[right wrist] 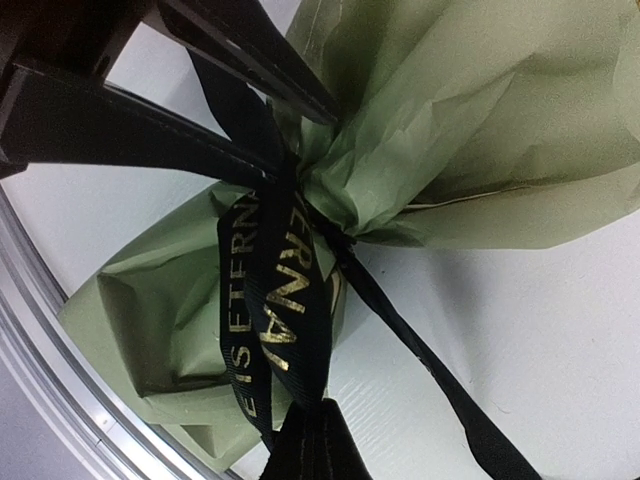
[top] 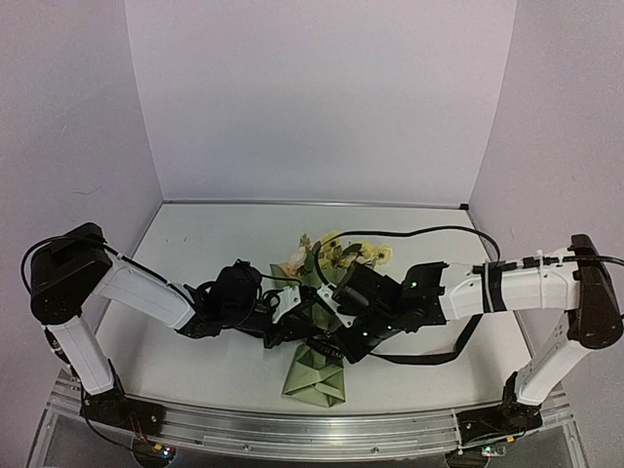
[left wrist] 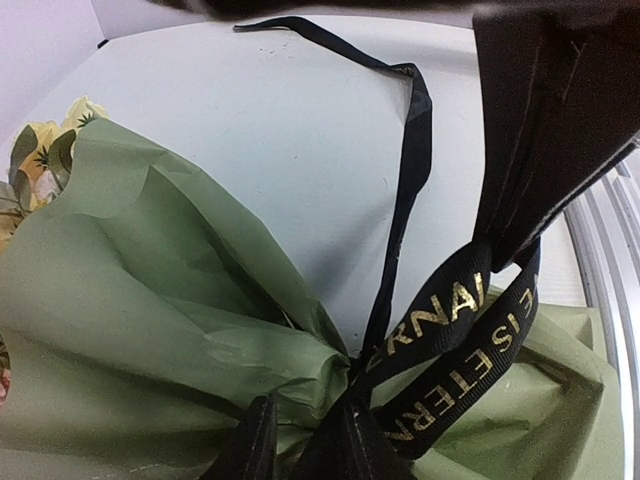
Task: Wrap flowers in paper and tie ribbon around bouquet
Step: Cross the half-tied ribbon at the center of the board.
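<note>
Right wrist: ribbon point(right wrist: 272, 300) rnd bouquet point(right wrist: 480, 130)

I see both arms meeting mid-counter point(top: 214, 244) over the bouquet point(top: 314, 375). The left end effector point(top: 295, 314) and right end effector point(top: 337, 324) crowd its waist. The flowers point(top: 341, 255) point away, and the ribbon point(top: 429, 359) trails right.

The bouquet point(top: 314, 375) lies on the table point(top: 214, 244), flowers point(top: 341, 255) rearward, ribbon point(right wrist: 275, 300) around its waist.

Top view: the left arm point(top: 146, 288) and right arm point(top: 507, 283) are covering the cinched middle of the bouquet point(top: 314, 378). Left wrist view: the flowers point(left wrist: 45, 135) are running off the left edge; lettering on the ribbon point(left wrist: 455, 310) is reading only partly.
</note>
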`<state>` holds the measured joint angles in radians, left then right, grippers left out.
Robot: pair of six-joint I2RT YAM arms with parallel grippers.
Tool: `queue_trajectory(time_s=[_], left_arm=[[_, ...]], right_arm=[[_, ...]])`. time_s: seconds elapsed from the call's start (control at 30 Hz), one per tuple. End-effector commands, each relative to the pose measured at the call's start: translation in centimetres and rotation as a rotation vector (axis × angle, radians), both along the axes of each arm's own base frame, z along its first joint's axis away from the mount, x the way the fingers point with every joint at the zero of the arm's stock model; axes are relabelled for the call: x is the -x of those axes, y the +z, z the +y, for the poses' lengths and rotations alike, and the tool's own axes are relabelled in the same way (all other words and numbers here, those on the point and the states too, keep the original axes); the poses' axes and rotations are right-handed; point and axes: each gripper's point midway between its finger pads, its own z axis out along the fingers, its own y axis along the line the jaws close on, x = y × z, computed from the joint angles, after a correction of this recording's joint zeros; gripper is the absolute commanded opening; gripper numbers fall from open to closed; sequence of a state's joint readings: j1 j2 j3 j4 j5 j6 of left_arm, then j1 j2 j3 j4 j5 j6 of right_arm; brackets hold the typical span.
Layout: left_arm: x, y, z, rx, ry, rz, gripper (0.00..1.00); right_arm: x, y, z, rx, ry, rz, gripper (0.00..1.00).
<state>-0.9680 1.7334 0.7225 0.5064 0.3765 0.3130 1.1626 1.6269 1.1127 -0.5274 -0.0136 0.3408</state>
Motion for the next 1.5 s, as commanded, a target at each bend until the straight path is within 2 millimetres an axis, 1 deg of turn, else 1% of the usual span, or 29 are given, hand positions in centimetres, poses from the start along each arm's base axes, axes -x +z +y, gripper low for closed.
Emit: queue_trajectory(time_s=[0.0,0.07,0.13,0.17,0.23,0.33,0.43,0.47,0.5,0.57,0.7,0.8,0.83,1.0,1.1,1.13,1.2,1.33,1.47], left_arm=[[0.3,1.4,-1.4,0.035,-0.05,-0.016,0.07],[0.6,1.8,-1.4,0.042,-0.055,-0.022,0.02],[0.8,2.5,-1.4,0.058,-0.056,-0.029,0.0],[0.9,2.9,-1.4,0.065,-0.057,-0.032,0.0],[1.4,3.7,-1.4,0.081,-0.065,-0.043,0.0],[2.2,4.7,-1.5,0.099,-0.074,-0.054,0.0],[3.0,4.9,-1.6,0.098,-0.087,-0.057,0.0],[3.3,4.9,-1.7,0.093,-0.093,-0.056,0.0],[3.6,4.8,-1.9,0.085,-0.1,-0.055,0.0],[4.2,4.7,-2.2,0.073,-0.114,-0.06,0.0],[5.5,4.1,-2.7,0.047,-0.143,-0.067,0.0],[6.0,3.6,-2.9,0.029,-0.157,-0.075,0.0],[6.0,3.6,-3.0,0.024,-0.161,-0.079,0.0],[6.3,3.3,-3.6,-0.005,-0.176,-0.099,0.0],[6.4,3.3,-4.0,-0.013,-0.179,-0.114,0.0],[6.4,3.3,-4.2,-0.013,-0.178,-0.119,0.0],[6.2,3.2,-4.5,-0.018,-0.176,-0.122,0.0],[6.1,2.6,-4.9,-0.035,-0.178,-0.114,0.0],[5.9,2.4,-5.1,-0.041,-0.172,-0.118,0.01]], right_arm=[[-0.2,2.0,0.6,-0.059,0.017,-0.048,0.0],[-0.3,2.1,0.5,-0.058,0.008,-0.054,0.0],[-0.7,2.3,0.2,-0.054,-0.011,-0.073,0.0],[-0.8,2.3,0.1,-0.055,-0.022,-0.078,0.03],[-1.2,2.5,-0.3,-0.051,-0.052,-0.098,0.13],[-2.0,3.0,-1.5,-0.047,-0.118,-0.147,0.3],[-2.6,3.6,-2.6,-0.05,-0.165,-0.186,0.39],[-2.9,3.8,-3.4,-0.045,-0.198,-0.207,0.43],[-3.3,3.9,-4.5,-0.04,-0.252,-0.223,0.46],[-3.9,3.7,-7.1,-0.028,-0.36,-0.24,0.47],[-4.3,1.9,-13.3,0.01,-0.593,-0.204,0.48],[-4.0,0.2,-17.7,0.021,-0.769,-0.159,0.52],[-3.9,-0.2,-18.8,0.032,-0.807,-0.153,0.53],[-3.2,-0.9,-24.5,0.12,-0.972,-0.21,0.53],[-2.6,-2.4,-26.8,0.13,-1.092,-0.175,0.56],[-2.5,-2.9,-27.4,0.137,-1.124,-0.154,0.57],[-2.5,-3.7,-27.7,0.146,-1.158,-0.112,0.6],[-3.0,-5.2,-27.2,0.127,-1.212,-0.019,0.64],[-3.4,-6.3,-27.2,0.126,-1.259,0.008,0.67]])
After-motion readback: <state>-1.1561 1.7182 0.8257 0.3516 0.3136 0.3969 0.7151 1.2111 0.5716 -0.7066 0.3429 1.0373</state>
